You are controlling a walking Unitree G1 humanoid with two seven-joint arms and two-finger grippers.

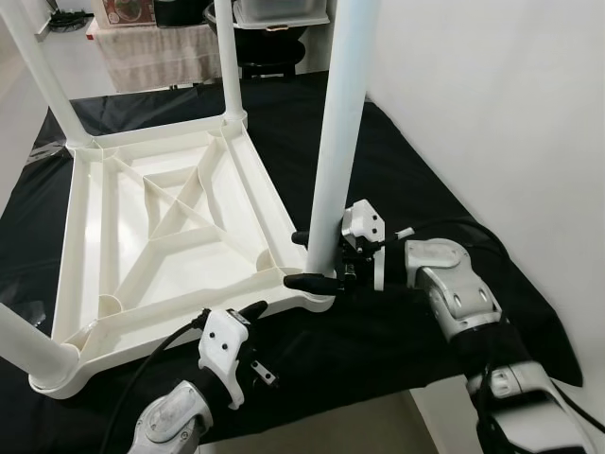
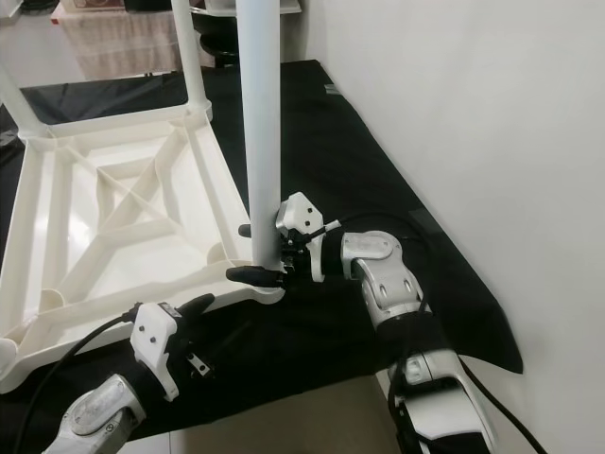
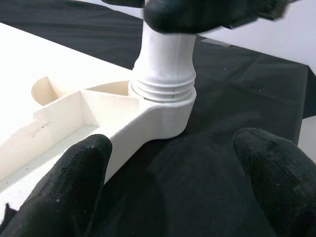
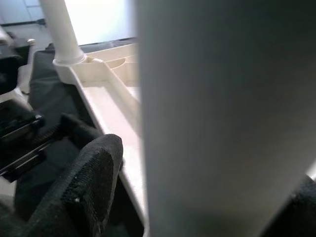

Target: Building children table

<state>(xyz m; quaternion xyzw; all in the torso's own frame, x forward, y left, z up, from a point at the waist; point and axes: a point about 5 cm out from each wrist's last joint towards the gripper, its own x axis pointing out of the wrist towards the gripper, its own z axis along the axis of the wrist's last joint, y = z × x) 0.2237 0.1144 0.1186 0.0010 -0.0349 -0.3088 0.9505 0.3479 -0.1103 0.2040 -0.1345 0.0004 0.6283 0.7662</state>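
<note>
A white plastic children's tabletop point(image 1: 165, 222) lies upside down on a black cloth point(image 1: 406, 170). Legs stand up from its corners. My right gripper point(image 1: 291, 257) is open around the near right leg point(image 1: 338, 123), low down, one black finger on each side just above the socket. In the left wrist view the leg's threaded base point(image 3: 163, 91) sits in the corner socket point(image 3: 165, 116) with a few threads showing. My left gripper point(image 3: 177, 197) hovers open just in front of that corner, nothing between its fingers point(image 3: 81, 187).
A white wall point(image 1: 492, 95) runs close along the right. The cloth's front edge point(image 1: 378, 392) drops to the floor near my arms. Other legs rise at the far right point(image 1: 228, 57), far left point(image 1: 38, 66) and near left point(image 1: 28, 342). Furniture stands behind.
</note>
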